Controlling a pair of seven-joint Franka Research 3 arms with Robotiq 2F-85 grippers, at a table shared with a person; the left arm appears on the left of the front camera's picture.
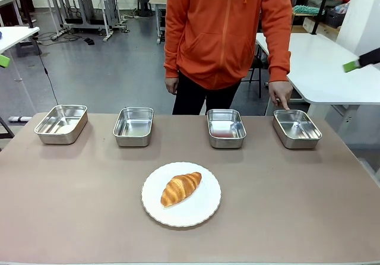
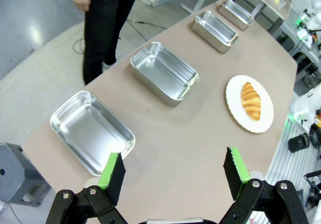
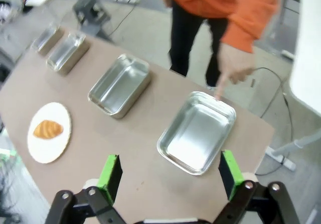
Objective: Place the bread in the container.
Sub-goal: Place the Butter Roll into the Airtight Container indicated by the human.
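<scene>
Centrally, bread (image 1: 180,188) on white plate (image 1: 203,210), well apart from both open jaws.

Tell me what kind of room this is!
Probably a robot lab or workshop, not a kitchen: white work tables stand on a bare grey floor with loose cables, and robot fingers hang over the table with the croissant.

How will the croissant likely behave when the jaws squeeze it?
The croissant looks puffy and flaky, so probably light and crushable. Its glossy, curved crust may slip. Lying flat on the plate, it seems unlikely to roll.
</scene>
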